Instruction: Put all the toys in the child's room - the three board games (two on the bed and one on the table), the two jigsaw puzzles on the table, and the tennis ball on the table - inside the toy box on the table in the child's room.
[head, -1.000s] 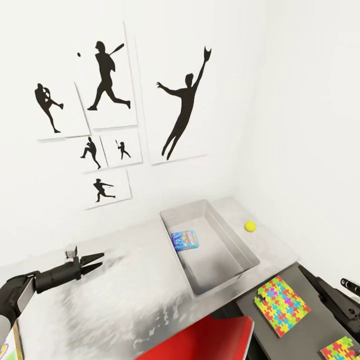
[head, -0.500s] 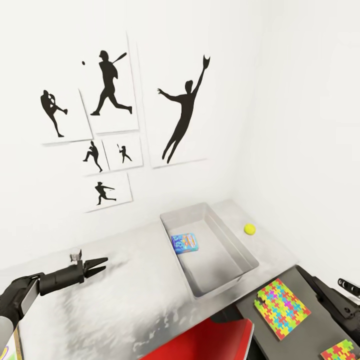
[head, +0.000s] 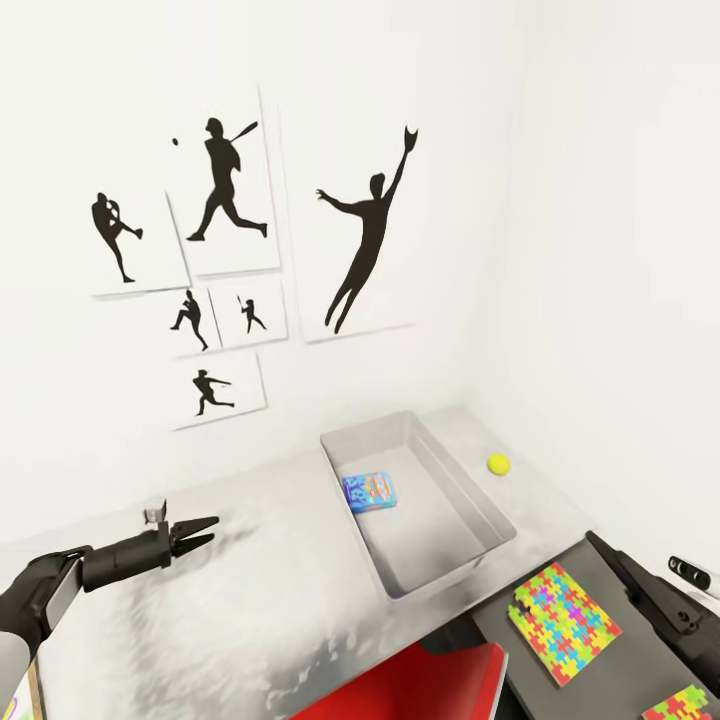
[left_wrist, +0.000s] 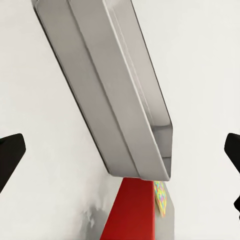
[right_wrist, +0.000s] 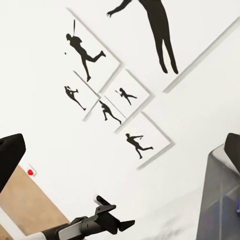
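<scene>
On the pale grey table the toy box sits empty but for one bright blue board game, which lies flat on the box floor near its far end. Just beyond the box's right wall, close to the corner of the white walls, the tennis ball rests on the table, apart from the box. Lower and nearer, on the dark grey section, one jigsaw puzzle lies flat, and a corner of a second puzzle shows at the frame's bottom right edge. A red chair back stands at the table's near edge, between the pale top and the dark section.

Out over the table's left part, the left gripper hangs clear of the surface — fingers spread apart, nothing between them, pointing toward the box and well short of it. Its wrist view looks along the box's outer wall, with the fingertips dark at either edge of the frame, wide apart.

At the head view's right edge part of the right arm crosses the dark section — its wrist view shows fingertips at both edges, set wide with nothing held, facing the baseball silhouettes on the wall and the left gripper below them.
</scene>
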